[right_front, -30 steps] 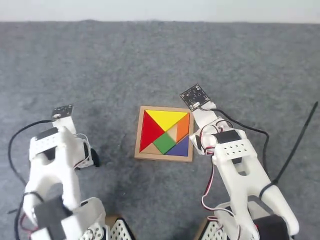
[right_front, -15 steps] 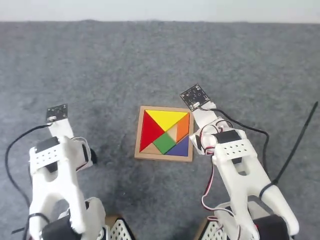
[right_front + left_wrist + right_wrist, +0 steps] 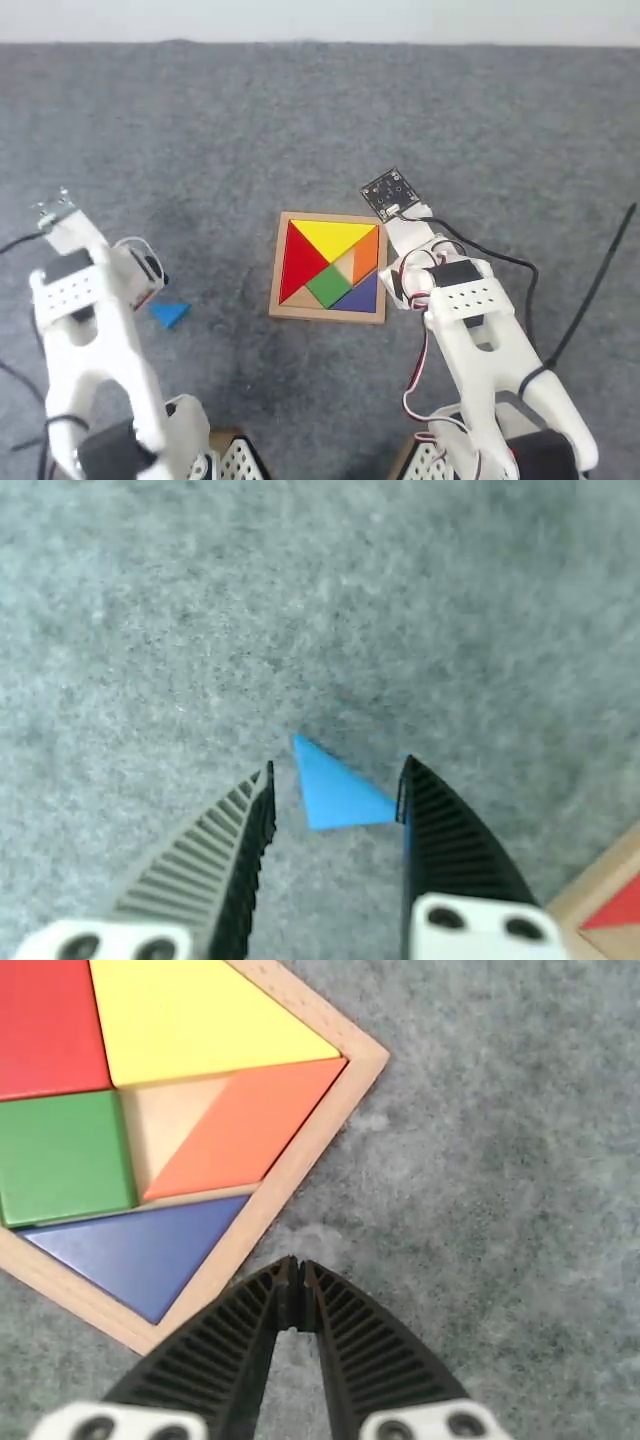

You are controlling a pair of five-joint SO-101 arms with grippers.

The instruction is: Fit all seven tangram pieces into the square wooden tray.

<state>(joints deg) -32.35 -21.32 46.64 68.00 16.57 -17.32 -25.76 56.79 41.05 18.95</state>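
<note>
Left jaws spread wide, low over the grey table (image 3: 300,120), blue triangle (image 3: 335,795) lying flat between their tips. In the high view the triangle sits left of centre, well apart from the wooden tray (image 3: 327,312) at centre. Right jaws pinched together, empty, just off the tray's right edge.

I find nothing I can read here: no word, number or sign stands on the wooden tray (image 3: 328,316), on its coloured pieces (image 3: 330,238) or on the blue triangle (image 3: 170,314); the small dark board (image 3: 388,192) on my right wrist bears marks too tiny to make out
</note>
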